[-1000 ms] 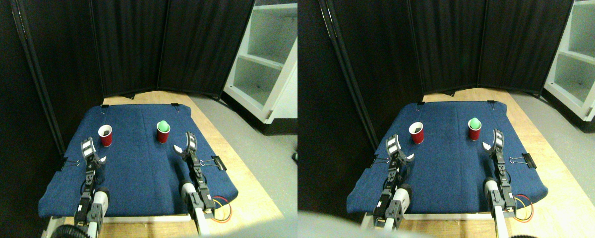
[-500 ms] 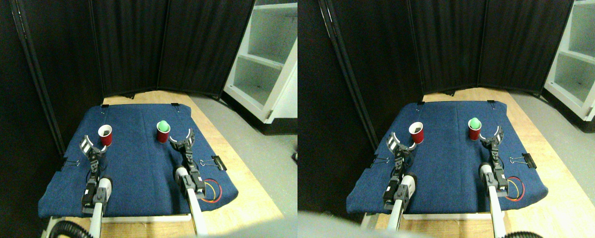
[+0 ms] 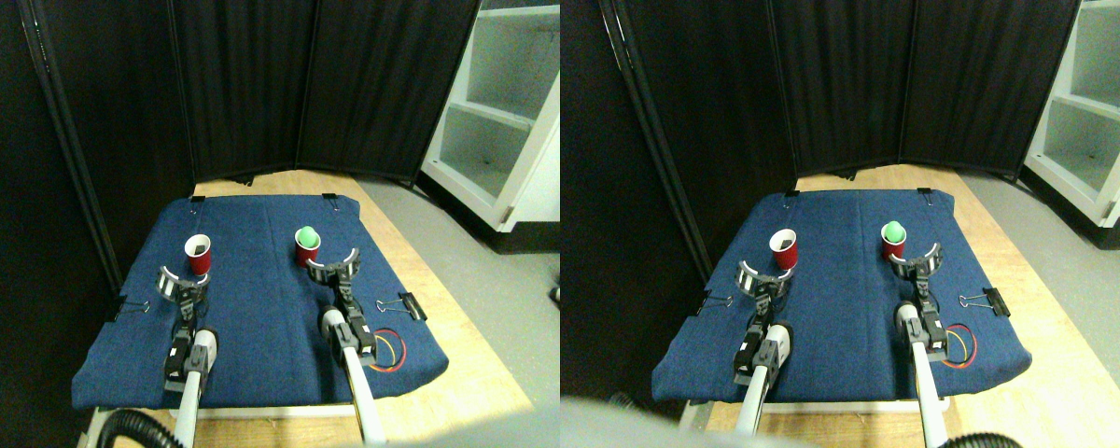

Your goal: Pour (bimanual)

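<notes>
Two red cups stand upright on the blue cloth. The left cup looks dark inside. In the right cup sits a green ball that pokes above the rim. My left gripper is open just in front of the left cup, its curved jaws spread wide toward the cup's base. In the same way my right gripper is open just in front and slightly right of the right cup. Neither gripper holds anything.
The cloth is clipped to a wooden table with black binder clips. Dark curtain panels close off the back. A white shelf unit stands on the grey floor at the right.
Both arms have reached forward toward the cups. Both grippers have turned from edge-on to flat, with their jaws spread wide in front of the cups.
</notes>
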